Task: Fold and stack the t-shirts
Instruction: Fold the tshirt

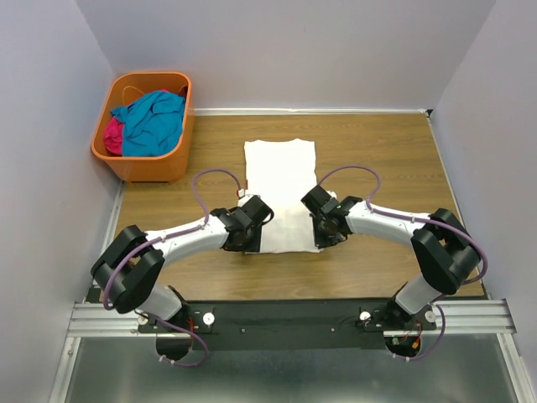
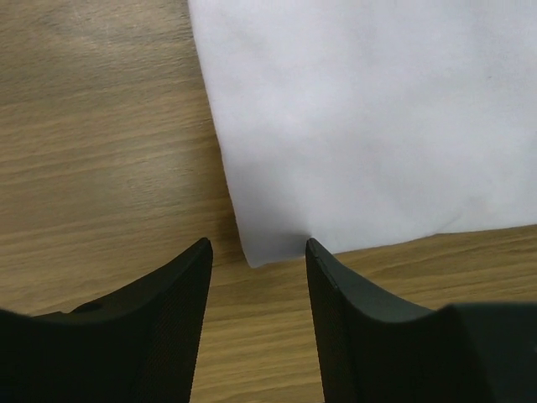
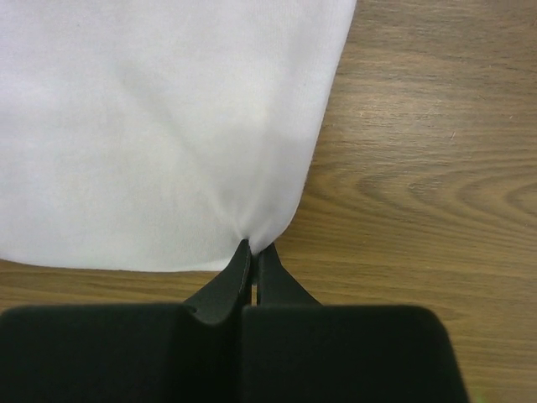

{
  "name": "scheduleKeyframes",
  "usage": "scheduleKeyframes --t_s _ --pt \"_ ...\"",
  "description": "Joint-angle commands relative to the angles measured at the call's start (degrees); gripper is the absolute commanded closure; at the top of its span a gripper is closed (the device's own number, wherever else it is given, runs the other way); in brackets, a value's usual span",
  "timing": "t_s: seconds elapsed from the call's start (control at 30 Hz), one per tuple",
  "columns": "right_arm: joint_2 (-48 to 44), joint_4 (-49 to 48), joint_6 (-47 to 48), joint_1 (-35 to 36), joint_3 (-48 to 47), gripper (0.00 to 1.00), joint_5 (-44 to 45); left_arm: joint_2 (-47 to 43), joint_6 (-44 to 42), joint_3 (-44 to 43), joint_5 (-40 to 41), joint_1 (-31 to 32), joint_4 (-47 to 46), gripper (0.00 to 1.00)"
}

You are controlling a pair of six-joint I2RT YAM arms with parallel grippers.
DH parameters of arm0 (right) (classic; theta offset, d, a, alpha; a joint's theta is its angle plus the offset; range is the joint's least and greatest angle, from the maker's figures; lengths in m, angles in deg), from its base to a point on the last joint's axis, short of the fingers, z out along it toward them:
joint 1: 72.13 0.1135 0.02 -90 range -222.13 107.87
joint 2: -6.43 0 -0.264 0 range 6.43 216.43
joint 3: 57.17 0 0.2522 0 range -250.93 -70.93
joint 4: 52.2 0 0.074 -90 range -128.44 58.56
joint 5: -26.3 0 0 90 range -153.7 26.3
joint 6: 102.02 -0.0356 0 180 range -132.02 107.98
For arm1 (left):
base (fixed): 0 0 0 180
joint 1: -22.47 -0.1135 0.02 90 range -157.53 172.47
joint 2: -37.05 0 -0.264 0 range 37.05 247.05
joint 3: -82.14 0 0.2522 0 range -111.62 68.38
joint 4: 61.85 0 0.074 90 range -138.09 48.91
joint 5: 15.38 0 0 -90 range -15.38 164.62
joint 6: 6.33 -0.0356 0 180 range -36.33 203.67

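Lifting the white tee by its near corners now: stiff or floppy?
Likely floppy: the white tee puckers where the shut right tool pinches it. Probably light, lying thin and flat on the table. The left tool is open around its corner, so that side would likely stay down.

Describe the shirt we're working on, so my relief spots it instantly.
On the wooden table, look at its centre. The white t-shirt lies flat there as a smooth rectangle; the teal t-shirt and magenta t-shirt sit crumpled in the orange basket, far left.
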Motion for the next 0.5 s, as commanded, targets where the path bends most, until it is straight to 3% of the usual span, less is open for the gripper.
scheduleKeyframes --t_s 0.0,0.23,0.47 --pt "5.27 1.09 1.07 1.40 5.23 1.00 0.30 1.92 1.83 -1.62 2.67 1.39 0.14 0.45" --pt "4.92 1.09 1.77 1.40 5.41 1.00 0.47 5.53 2.97 -0.91 2.23 2.63 0.39 0.56" --pt "5.01 1.00 1.95 1.40 5.50 0.99 0.12 6.23 3.76 0.31 2.58 3.16 0.48 0.60"
